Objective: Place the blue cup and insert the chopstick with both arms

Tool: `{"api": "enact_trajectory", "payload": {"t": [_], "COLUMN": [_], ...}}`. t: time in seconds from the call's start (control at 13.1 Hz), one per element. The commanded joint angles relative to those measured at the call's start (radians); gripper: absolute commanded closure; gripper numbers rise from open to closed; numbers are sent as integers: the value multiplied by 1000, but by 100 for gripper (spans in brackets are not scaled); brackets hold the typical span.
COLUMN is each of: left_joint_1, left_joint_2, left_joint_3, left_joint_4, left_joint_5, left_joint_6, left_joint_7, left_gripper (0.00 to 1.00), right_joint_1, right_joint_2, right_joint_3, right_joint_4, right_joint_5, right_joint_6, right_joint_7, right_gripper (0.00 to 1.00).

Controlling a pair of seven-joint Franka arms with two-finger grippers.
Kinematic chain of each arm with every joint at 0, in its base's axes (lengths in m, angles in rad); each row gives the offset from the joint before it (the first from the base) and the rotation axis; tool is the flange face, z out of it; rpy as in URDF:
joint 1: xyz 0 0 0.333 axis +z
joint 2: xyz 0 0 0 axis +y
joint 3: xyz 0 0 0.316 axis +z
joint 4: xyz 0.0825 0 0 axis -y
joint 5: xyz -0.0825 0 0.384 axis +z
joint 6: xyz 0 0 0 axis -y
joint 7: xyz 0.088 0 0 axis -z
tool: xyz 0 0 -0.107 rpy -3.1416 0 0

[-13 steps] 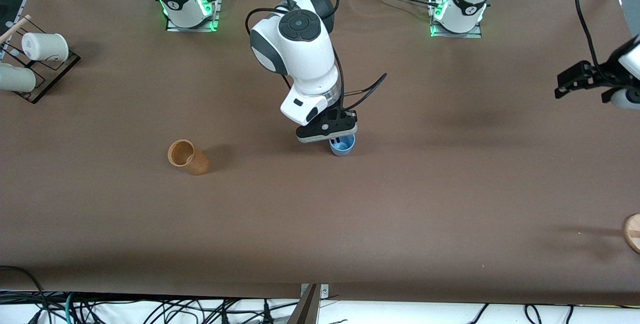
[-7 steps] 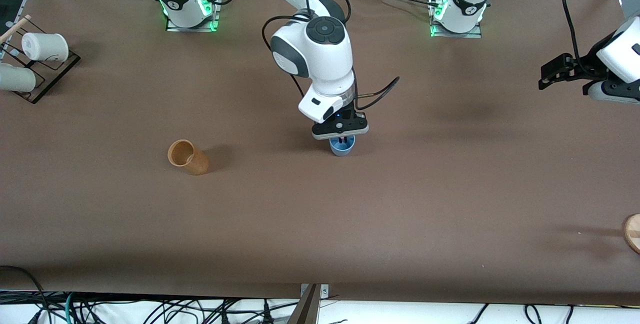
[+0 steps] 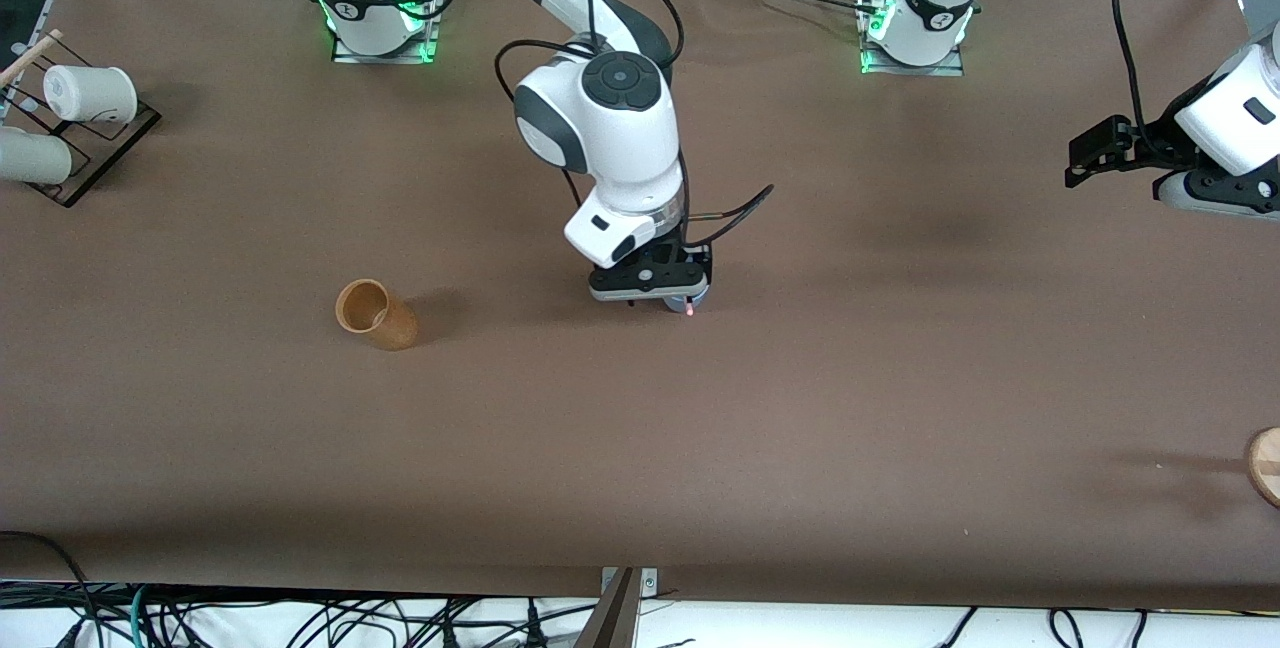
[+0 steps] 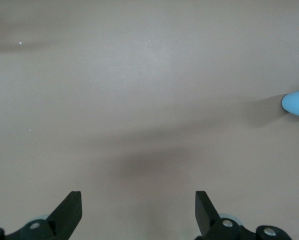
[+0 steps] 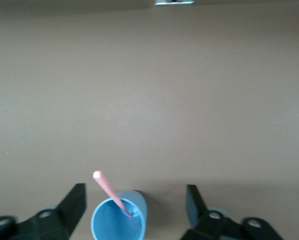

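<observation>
In the front view, the right end effector (image 3: 660, 301) hangs over the middle of the brown surface (image 3: 800, 408), directly above the blue cup (image 3: 694, 302), of which only a sliver shows past the black fingers, along with the pink tip of the chopstick (image 3: 690, 310). An orange-brown cup (image 3: 376, 314) lies tilted on the surface toward the right arm's end, well apart from the blue cup. Two white cups (image 3: 88, 93) sit on a black wire rack (image 3: 100, 153) at the edge of that same end. The left end effector (image 3: 1090, 153) hovers over the left arm's end of the surface, where that arm waits. In the left wrist view, the left end effector (image 4: 138, 212) stands released, its two black fingers spread wide with bare surface between them, and the blue cup (image 4: 297, 103) shows at the frame's edge. In the right wrist view, the right end effector (image 5: 135, 207) is released, fingers spread to either side of the upright blue cup (image 5: 119, 217) without touching it, and the pink chopstick (image 5: 111, 192) leans inside the cup, its upper end sticking out above the rim.
</observation>
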Motion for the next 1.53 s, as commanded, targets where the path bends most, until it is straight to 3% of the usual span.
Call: {"api": "enact_trajectory", "payload": {"t": [0.0,0.23,0.46,0.61,0.84,1.45], "left_joint_1": [-6,-9,-25,-37,-37,-80], "left_joint_2": [25,25,27,34,34,34], "left_joint_3": [-10,-24,-24,-22,-24,-25], "left_joint_4": [40,40,40,41,40,38], "left_joint_5": [-17,-17,-17,-19,-23,-23], "left_joint_6": [-1,3,6,31,38,37], "left_joint_7": [0,0,0,0,1,4], "left_gripper": [0,0,0,0,0,0], "right_joint_1": [-100,-252,-422,-511,-545,-542], "right_joint_2": [-154,-304,-452,-556,-648,-678], "right_joint_3": [32,40,69,68,16,8], "right_joint_4": [-92,-206,-328,-453,-542,-539], "right_joint_5": [96,202,216,219,219,217], "right_joint_6": [-128,-280,-406,-411,-432,-436], "right_joint_7": [-137,-358,-609,-780,-934,-940], "right_gripper": [0,0,0,0,0,0]}}
